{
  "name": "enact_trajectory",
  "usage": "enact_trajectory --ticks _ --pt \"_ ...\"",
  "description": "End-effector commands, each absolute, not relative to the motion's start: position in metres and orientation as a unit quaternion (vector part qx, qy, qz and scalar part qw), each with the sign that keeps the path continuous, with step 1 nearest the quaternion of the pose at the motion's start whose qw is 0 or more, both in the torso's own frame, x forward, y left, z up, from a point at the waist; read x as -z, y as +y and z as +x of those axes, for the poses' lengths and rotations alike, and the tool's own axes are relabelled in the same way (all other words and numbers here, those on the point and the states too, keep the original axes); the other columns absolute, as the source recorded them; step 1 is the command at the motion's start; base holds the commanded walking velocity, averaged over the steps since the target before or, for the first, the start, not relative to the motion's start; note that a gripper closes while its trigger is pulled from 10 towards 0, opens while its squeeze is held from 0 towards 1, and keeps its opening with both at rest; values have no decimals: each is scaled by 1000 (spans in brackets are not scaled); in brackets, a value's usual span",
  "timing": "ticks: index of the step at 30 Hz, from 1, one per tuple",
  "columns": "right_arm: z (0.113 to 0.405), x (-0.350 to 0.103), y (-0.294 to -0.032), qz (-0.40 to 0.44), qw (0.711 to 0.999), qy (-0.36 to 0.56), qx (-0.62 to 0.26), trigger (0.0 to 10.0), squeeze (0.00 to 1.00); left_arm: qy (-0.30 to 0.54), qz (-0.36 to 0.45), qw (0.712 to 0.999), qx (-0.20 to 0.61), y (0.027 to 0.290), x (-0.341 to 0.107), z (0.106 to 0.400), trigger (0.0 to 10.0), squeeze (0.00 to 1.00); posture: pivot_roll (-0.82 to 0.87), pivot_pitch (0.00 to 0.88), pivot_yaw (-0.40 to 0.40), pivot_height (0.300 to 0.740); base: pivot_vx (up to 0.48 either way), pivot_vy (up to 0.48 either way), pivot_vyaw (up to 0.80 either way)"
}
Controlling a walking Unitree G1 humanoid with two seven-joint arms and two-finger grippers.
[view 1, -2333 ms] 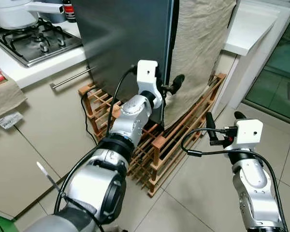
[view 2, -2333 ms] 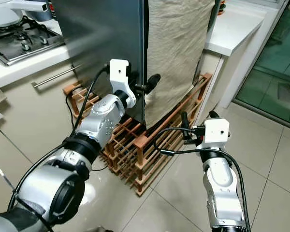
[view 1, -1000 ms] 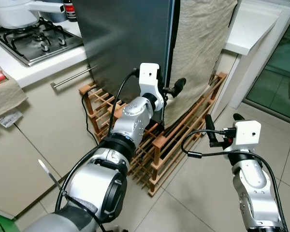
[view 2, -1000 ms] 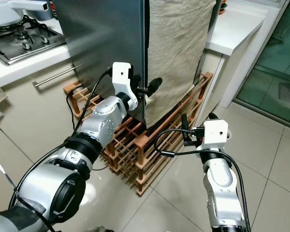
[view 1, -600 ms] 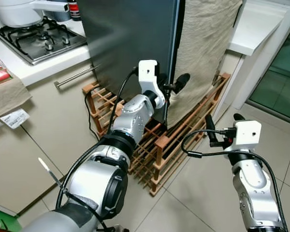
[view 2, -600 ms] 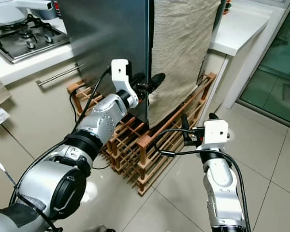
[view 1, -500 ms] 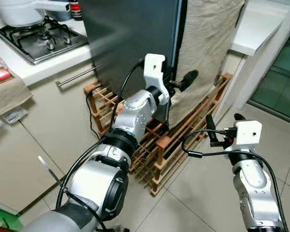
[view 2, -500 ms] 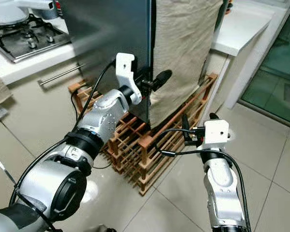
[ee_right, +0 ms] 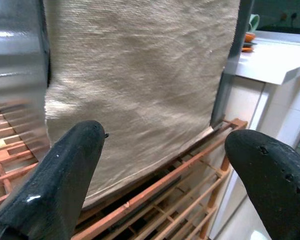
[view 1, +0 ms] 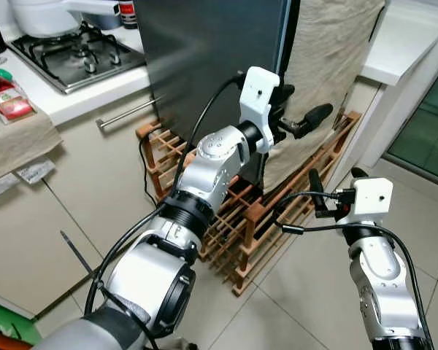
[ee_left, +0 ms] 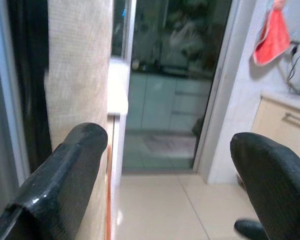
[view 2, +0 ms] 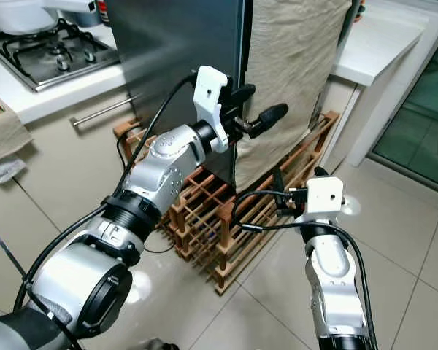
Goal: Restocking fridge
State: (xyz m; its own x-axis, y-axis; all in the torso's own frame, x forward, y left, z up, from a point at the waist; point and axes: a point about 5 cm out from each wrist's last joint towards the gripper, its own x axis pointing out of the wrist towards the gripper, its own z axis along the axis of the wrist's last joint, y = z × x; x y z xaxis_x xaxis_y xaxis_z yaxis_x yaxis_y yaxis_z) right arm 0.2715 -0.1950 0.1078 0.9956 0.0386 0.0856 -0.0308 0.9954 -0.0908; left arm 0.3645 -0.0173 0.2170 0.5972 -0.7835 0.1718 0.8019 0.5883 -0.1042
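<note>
Grey fridge door (view 1: 204,51) edge beside spread left fingers (view 1: 317,115); right fingers (ee_right: 270,175) spread, lower.

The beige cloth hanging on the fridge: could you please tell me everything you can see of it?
The beige cloth is a coarse, woven, linen-like sheet, slightly wrinkled, hanging flat down the side of the dark grey fridge; its top is out of frame. Its lower edge ends just above the wooden rack on the floor. The left tool is raised at the cloth's left edge, fingers open, one by the fabric; actual contact cannot be told. The right tool, also open, faces it from lower down, apart.
</note>
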Motion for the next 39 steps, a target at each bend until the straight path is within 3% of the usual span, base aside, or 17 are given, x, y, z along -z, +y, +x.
enact_trajectory --ticks 1,4,10,13,16,18,22,26,29,39 --pt "274 -111 -193 -50 997 -53 -20 10000 0 -25 -162 848 504 -80 -214 331 10000 0 -181 0 54 740 0 0 0" --pt "274 -113 -192 -49 997 -56 -19 10000 0 -38 -156 849 504 -74 -216 332 10000 0 -182 0 58 740 0 0 0" --pt "266 -128 -193 -53 994 -91 -6 10000 0 -86 -118 861 488 -34 -216 333 10000 0 -173 0 57 740 0 0 0" --pt "250 -133 -195 -53 993 -104 7 10000 0 -116 -64 892 432 19 -209 326 10000 0 -155 0 60 740 0 0 0" --pt "243 -132 -195 -52 993 -103 9 10000 0 -118 -49 907 401 41 -205 322 10000 0 -144 3 61 740 0 0 0" --pt "235 -129 -196 -48 994 -93 13 10000 0 -108 -37 933 342 77 -195 312 10000 0 -129 3 57 740 0 0 0" --pt "235 -127 -198 -47 995 -87 17 10000 0 -103 -31 956 273 105 -184 296 10000 0 -106 0 55 740 0 0 0" --pt "242 -130 -199 -49 995 -90 19 10000 0 -77 -55 971 221 116 -174 288 10000 0 -89 0 45 740 0 -360 0" --pt "250 -132 -200 -48 995 -91 18 10000 0 -53 -33 980 191 111 -168 298 10000 0 -82 0 35 740 0 -480 392" --pt "259 -134 -199 -53 994 -92 23 10000 0 -26 -45 977 205 92 -163 314 10000 0 -117 0 51 740 0 -432 475"
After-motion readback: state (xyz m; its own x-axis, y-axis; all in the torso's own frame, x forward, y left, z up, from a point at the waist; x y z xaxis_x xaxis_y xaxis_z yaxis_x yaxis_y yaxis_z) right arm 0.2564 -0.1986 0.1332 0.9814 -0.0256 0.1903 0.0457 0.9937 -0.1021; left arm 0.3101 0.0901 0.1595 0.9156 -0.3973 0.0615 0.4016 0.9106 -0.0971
